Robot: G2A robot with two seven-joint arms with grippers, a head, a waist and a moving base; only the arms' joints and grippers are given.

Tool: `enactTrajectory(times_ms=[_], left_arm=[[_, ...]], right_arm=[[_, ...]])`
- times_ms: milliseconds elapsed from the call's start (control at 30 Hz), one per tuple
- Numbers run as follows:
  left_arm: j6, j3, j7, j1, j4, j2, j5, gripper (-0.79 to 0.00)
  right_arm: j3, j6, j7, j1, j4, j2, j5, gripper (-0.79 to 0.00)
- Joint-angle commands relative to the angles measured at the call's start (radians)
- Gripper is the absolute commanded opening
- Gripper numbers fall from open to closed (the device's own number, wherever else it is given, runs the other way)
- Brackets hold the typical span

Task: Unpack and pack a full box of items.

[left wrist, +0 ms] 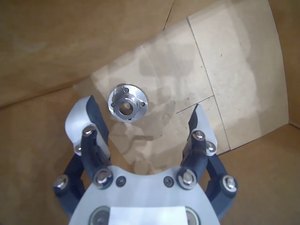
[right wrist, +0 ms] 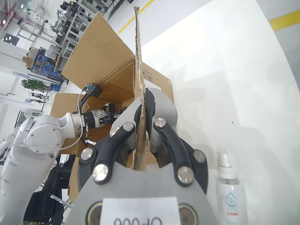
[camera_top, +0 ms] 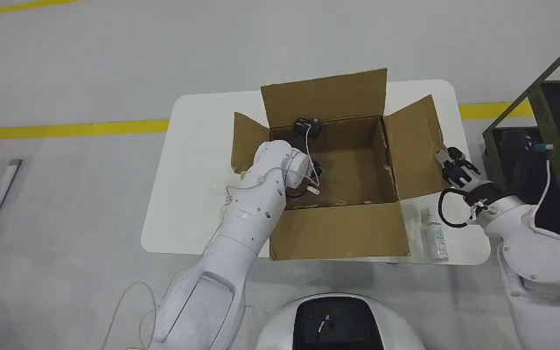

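Flange (left wrist: 127, 105) on box (left wrist: 234, 71) floor, just ahead of left gripper (left wrist: 145, 111), fingers apart | rigid metal, dense, slick: you should pinch across its rim | right gripper (right wrist: 144, 101) fingers clamped on box flap (right wrist: 138, 47).

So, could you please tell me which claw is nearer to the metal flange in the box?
Left. The left claw hangs open inside the box, just above the metal flange; the right claw is outside the box, shut on its side flap.
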Motion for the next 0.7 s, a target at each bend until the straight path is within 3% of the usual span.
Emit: enactTrajectory(times_ms=[0,67,333,567,667], left_arm=[[-0.007,-0.002,0.005,0.003,0.016,-0.004,-0.021,-0.068],[-0.008,-0.002,0.007,0.001,0.03,-0.006,-0.028,-0.102],[-0.025,0.009,-0.036,-0.015,0.062,-0.019,-0.048,-0.083],[-0.041,0.017,-0.056,-0.018,0.068,-0.028,-0.064,-0.126],[-0.049,0.021,-0.059,-0.02,0.065,-0.031,-0.067,-0.074]], right_arm=[[0.002,0.002,-0.001,-0.002,-0.001,0.002,0.0,-0.785],[0.002,0.001,-0.004,-0.003,-0.002,0.003,0.001,-0.785],[-0.005,0.002,-0.008,0.0,0.004,0.008,0.005,-0.785],[-0.008,0.002,-0.01,0.004,0.009,0.012,0.008,-0.785],[-0.008,0.002,-0.01,0.005,0.01,0.014,0.01,-0.785]])
